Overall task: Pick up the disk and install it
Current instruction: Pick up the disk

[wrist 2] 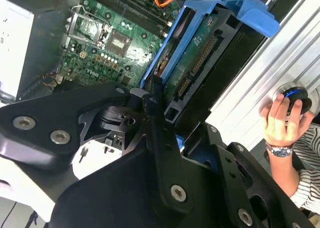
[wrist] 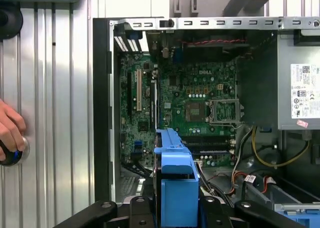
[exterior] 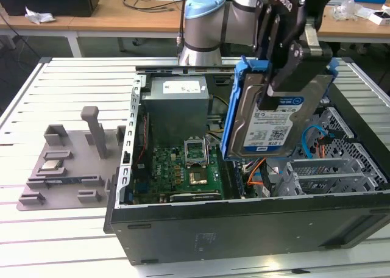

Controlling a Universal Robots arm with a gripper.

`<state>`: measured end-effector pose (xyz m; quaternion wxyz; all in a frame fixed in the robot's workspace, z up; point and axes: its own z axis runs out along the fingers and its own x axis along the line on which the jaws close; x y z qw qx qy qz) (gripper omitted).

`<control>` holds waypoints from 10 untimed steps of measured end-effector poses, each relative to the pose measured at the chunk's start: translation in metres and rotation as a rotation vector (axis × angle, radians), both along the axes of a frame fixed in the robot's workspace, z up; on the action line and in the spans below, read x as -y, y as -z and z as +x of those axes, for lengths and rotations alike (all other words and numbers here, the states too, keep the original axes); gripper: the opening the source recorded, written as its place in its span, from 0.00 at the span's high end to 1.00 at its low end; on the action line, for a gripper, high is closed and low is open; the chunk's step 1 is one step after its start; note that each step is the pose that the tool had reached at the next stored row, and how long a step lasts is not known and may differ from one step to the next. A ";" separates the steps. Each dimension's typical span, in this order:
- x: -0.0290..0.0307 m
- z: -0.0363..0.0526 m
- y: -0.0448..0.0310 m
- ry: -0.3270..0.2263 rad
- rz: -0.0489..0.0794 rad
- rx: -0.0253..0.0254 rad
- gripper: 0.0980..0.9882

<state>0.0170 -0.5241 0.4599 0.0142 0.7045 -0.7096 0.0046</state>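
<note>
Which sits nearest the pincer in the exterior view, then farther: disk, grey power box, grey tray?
1. disk, clamped in the pincer.
2. grey power box, inside the case, toward the exterior view's left.
3. grey tray, on the table, farthest left.

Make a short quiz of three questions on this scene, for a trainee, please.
1. True or false: the gripper holds the disk above the open computer case.
2. In the exterior view, the gray fixture plate lies: A) to the case's left; B) to the case's right; C) inside the case.
3. Fill in: the plastic carrier around the disk is ____ in colour.

Key: 1 true; 2 A; 3 blue.
</note>
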 end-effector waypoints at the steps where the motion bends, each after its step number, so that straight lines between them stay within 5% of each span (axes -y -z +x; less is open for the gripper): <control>1: 0.0001 0.0034 -0.0001 0.000 0.000 0.0000 0.70; 10: 0.0007 0.0302 0.0004 0.000 0.000 0.0000 0.70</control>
